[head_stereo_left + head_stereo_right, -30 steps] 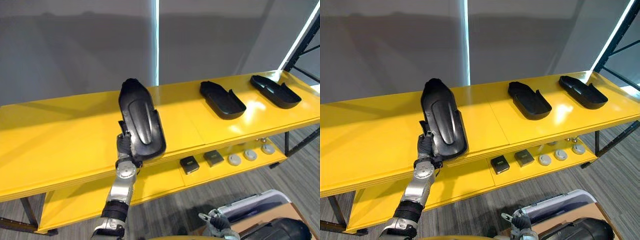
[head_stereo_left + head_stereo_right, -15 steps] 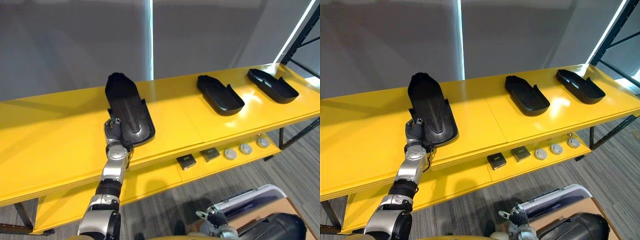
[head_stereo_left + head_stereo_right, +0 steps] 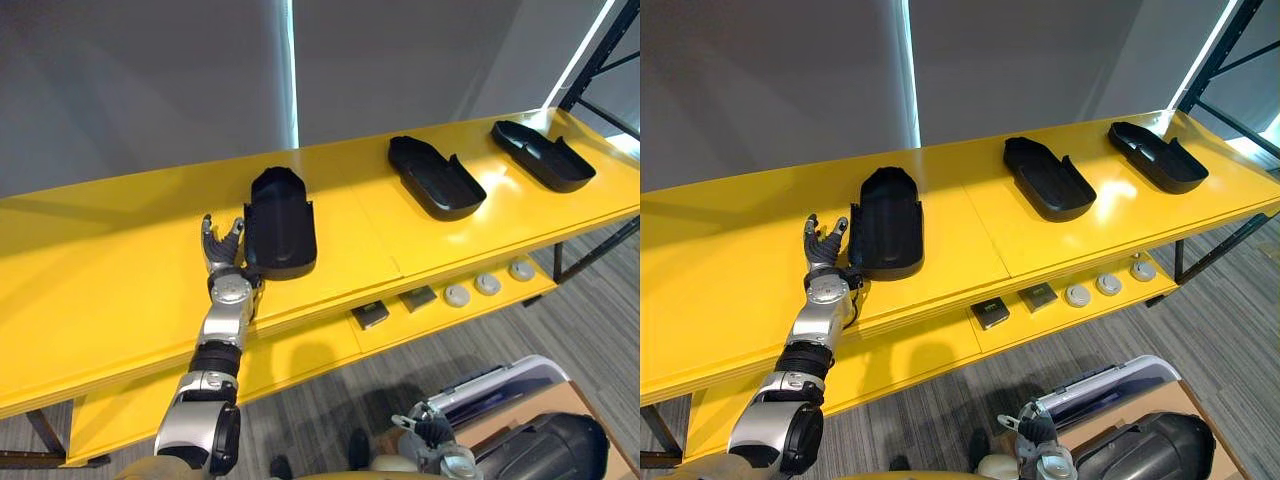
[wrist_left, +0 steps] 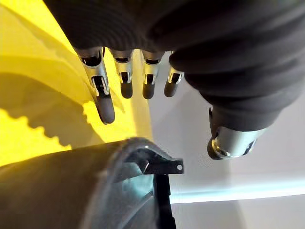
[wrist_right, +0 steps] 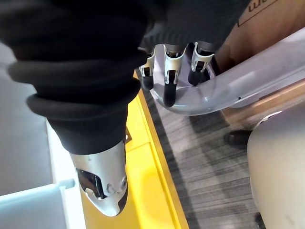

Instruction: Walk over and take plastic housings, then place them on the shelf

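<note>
A black plastic housing [image 3: 282, 222] lies hollow side up on the yellow shelf top [image 3: 120, 280]. My left hand [image 3: 222, 252] stands just to its left, open, fingers spread and straight; in the left wrist view the fingers [image 4: 106, 95] point past the housing's rim [image 4: 143, 160] with nothing between them and the thumb. Two more black housings [image 3: 437, 190] [image 3: 540, 155] rest farther right on the same shelf. My right hand [image 3: 1035, 452] hangs low by a grey bin rim [image 5: 248, 90], open and empty.
The lower yellow shelf [image 3: 300, 365] carries two small black boxes [image 3: 372, 316] and several grey discs [image 3: 487, 284]. A grey wall stands behind the shelf, with a dark rack post [image 3: 600, 45] at the far right. Grey carpet lies below.
My left hand has let go of the housing and spread its fingers. The housing, held tilted before, now lies flat on the shelf. The camera has shifted a little.
</note>
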### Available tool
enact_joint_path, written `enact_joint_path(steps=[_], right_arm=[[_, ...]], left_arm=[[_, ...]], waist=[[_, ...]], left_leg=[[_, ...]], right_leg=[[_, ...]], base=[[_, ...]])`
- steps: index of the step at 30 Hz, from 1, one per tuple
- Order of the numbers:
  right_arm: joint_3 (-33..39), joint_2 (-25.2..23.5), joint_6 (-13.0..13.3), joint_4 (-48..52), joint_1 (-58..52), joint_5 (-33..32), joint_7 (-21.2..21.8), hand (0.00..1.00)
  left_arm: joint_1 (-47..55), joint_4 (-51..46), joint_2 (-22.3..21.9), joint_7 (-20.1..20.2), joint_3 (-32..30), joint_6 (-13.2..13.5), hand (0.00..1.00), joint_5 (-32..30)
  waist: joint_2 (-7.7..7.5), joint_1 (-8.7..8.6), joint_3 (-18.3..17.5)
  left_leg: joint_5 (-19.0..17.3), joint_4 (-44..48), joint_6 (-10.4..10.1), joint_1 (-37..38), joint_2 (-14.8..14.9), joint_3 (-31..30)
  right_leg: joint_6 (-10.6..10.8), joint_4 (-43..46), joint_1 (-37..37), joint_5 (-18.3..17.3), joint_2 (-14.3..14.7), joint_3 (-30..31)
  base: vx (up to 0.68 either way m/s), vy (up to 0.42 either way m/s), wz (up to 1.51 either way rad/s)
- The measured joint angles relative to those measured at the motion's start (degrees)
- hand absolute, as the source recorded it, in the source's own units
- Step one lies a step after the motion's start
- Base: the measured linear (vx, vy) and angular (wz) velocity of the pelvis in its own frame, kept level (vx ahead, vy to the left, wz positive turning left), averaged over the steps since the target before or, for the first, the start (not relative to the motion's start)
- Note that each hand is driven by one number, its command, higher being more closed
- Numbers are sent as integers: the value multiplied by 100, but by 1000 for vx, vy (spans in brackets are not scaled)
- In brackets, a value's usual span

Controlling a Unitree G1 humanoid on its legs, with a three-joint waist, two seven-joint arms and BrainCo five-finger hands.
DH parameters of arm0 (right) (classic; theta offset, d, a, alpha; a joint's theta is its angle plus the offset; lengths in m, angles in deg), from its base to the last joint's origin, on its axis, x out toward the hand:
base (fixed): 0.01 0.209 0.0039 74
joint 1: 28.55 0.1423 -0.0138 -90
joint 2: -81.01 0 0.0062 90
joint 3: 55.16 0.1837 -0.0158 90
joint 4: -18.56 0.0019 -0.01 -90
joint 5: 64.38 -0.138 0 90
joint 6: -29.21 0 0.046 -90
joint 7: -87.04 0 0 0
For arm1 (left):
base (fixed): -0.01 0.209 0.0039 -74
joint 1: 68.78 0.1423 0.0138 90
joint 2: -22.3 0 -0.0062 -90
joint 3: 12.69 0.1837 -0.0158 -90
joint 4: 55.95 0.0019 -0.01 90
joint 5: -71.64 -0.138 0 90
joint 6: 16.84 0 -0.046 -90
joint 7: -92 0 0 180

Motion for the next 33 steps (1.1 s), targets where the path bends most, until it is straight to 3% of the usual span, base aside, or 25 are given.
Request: enact_joint_path(steps=[5, 10, 11, 14, 20, 23, 33], right_arm=[[-1, 7, 15, -15, 16, -9, -9, 0], [-2, 7, 28, -64, 18, -45, -33, 0], [-1, 8, 40, -64, 16, -46, -37, 0], [1, 17, 61, -65, -33, -52, -55, 0], [-8, 57, 104, -73, -64, -53, -55, 0], [-21, 55, 129, -71, -100, -51, -51, 0], [-135, 114, 159, -69, -100, -48, -53, 0]], left_arm=[[351, -1249, -166, -193, 158, 128, 0, -77], [1464, -2879, -179, -74, 926, 363, 0, -921], [1787, -3162, -185, 3, 1068, 436, 100, -1163], [2477, -3504, -207, 244, 1441, 631, 100, -1566], [3385, -3592, -152, 789, 1898, 813, 100, -2078], [3386, -3566, -152, 968, 2054, 879, 100, -2218], [2797, -2248, -169, 1202, 2668, 952, 100, -2551]], waist=[[29, 2, 19], [59, 27, 36], [65, 33, 40], [77, 160, 46], [112, 203, 37], [126, 309, 28], [155, 277, -33]], left_leg=[[1, 0, 1, 9, -22, -23], [0, -1, 3, 59, -48, -74], [0, -1, 3, 60, -48, -76], [-1, -2, 2, 77, -16, -75], [-22, -10, -31, 86, -2, -63], [-23, -39, -32, 77, 15, 4], [-18, -11, -22, -7, 19, 33]], right_leg=[[0, 2, 24, 0, -5, -13], [2, 0, 99, -2, -15, -74], [2, 0, 101, -2, -19, -79], [11, -1, 121, -8, -21, -78], [59, -3, 133, -45, -17, -40], [59, -3, 91, -45, 2, 20], [57, -2, -14, -42, 12, 51]], base=[[0, 0, 1], [-2, 0, 5], [0, 0, 0], [-44, -1, 1], [-48, 1, 1], [-29, -2, -12], [3, 1, -2]])
